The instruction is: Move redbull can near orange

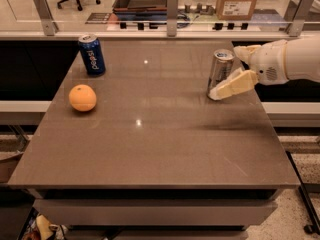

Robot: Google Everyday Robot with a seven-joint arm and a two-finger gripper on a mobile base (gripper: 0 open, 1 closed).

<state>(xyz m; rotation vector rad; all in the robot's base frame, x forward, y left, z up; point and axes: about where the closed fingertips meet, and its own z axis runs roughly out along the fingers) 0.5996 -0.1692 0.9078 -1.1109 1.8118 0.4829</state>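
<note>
Camera view takes in the brown worktop (160, 149). The white arm (297, 59) enters from the right, cut off by the frame edge. Its gripper (234, 70) is at the far right, jaws apart. The near one crosses the redbull can (219, 68) and hides part of its base; I cannot tell whether they touch. A Pepsi can (92, 54) stands far left. The orange (82, 98) lies in front of it, well apart from the redbull can.

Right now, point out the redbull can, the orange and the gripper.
redbull can (218, 73), camera view, middle of its side.
orange (82, 97), camera view, centre of the fruit.
gripper (230, 73), camera view, between its open fingertips, at the can.
</note>
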